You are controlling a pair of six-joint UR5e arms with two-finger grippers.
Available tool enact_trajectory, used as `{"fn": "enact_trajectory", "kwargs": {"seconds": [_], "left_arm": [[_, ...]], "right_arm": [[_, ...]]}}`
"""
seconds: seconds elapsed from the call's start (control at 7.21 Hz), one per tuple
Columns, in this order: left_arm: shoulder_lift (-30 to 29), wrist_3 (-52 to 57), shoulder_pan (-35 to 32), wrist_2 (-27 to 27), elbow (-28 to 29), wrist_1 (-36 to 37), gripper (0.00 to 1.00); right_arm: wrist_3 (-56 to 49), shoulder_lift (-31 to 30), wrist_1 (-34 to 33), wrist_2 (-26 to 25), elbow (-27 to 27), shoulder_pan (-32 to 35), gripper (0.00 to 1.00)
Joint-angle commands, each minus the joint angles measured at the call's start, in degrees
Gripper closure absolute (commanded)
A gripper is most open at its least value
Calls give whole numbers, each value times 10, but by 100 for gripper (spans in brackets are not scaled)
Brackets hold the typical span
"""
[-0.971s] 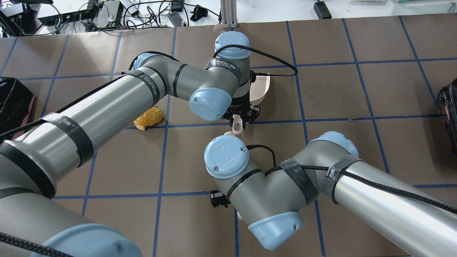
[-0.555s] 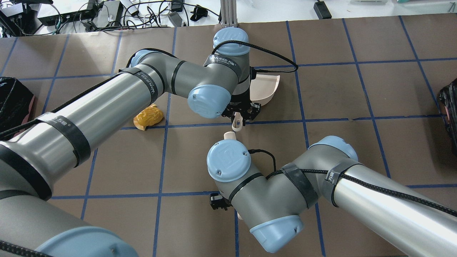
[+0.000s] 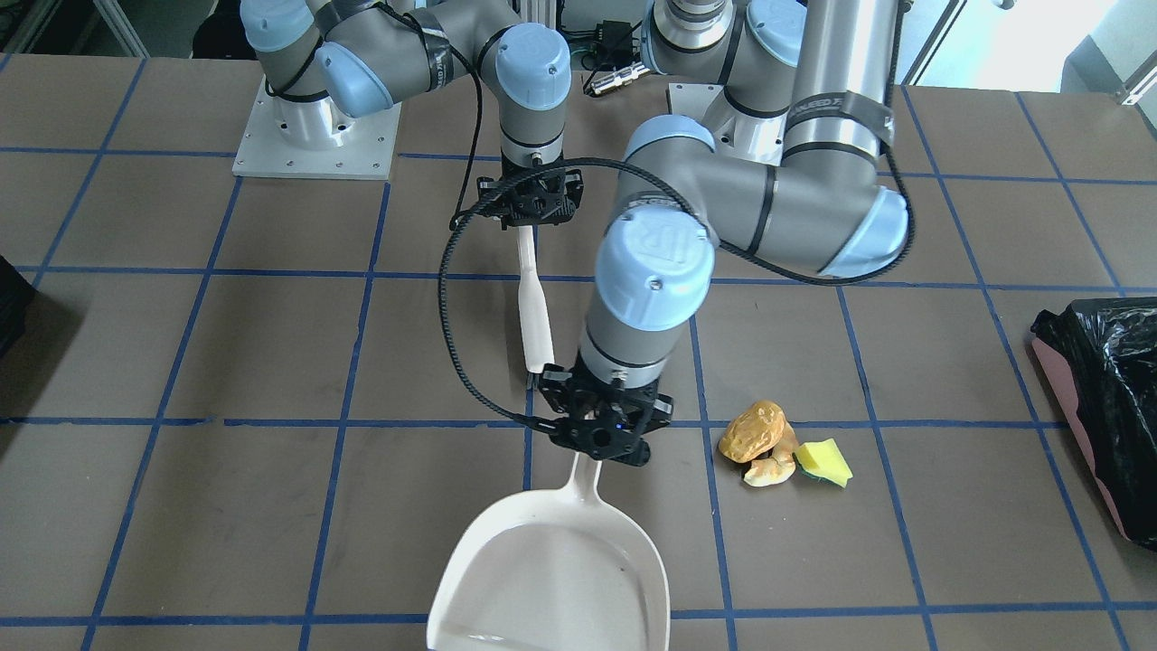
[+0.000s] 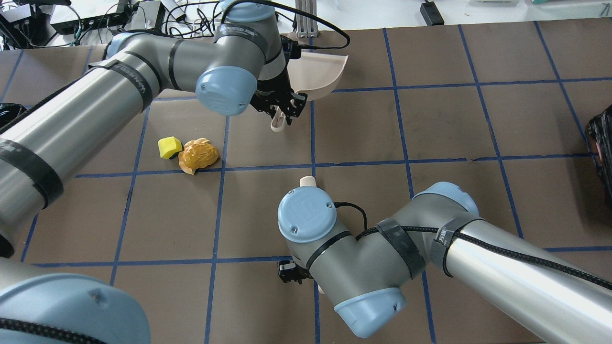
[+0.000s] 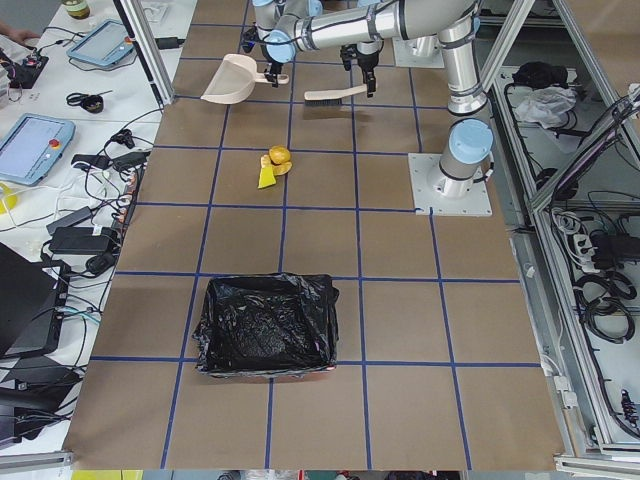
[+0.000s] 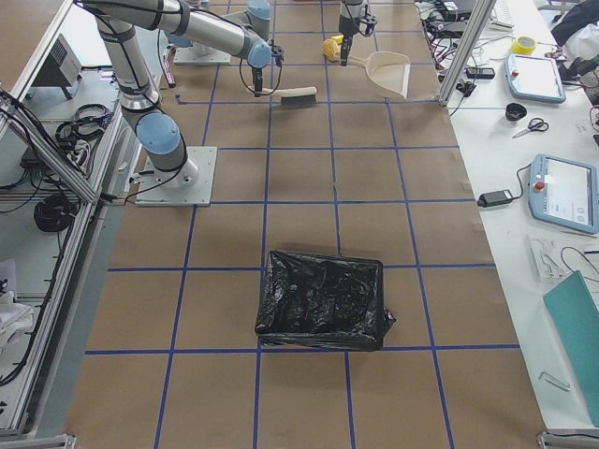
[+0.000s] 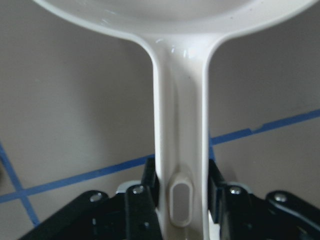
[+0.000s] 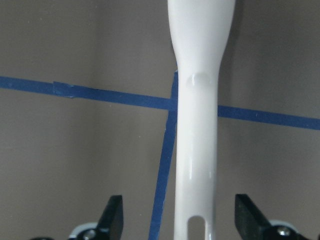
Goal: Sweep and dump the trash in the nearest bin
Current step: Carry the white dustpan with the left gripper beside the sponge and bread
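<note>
The trash is a small pile: an orange-brown walnut-like piece (image 3: pixel 752 432), a pale crust piece (image 3: pixel 770 471) and a yellow sponge wedge (image 3: pixel 824 461). It also shows in the overhead view (image 4: pixel 198 155). My left gripper (image 3: pixel 601 438) is shut on the handle of a cream dustpan (image 3: pixel 551 579), left of the pile in the front-facing view; in the overhead view the dustpan (image 4: pixel 315 71) sits at the far edge. My right gripper (image 3: pixel 529 203) stands open around the white brush handle (image 3: pixel 535 316). The pink-sided bin (image 3: pixel 1098 389) with its black bag is at the table's left end.
A second black-bagged container (image 6: pixel 323 299) stands at the table's right end, a sliver of it at the overhead view's right edge (image 4: pixel 603 157). Cables and boxes (image 4: pixel 119 19) lie beyond the far table edge. Blue tape lines grid the brown table (image 4: pixel 478 134).
My left arm has swung the dustpan away from me and to the left, which uncovers the yellow sponge. My right arm has barely moved.
</note>
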Motion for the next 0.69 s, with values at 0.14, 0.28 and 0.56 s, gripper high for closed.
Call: {"fn": "enact_trajectory", "kwargs": {"seconds": [0.14, 0.28, 0.56], "left_arm": [[55, 206, 157, 6, 6, -84, 100], [72, 293, 210, 13, 8, -123, 100], [84, 473, 280, 88, 6, -139, 100]], "right_arm": [[0, 0, 5, -1, -1, 0, 50], [1, 0, 8, -1, -1, 0, 88], [3, -2, 9, -1, -2, 0, 100]]}}
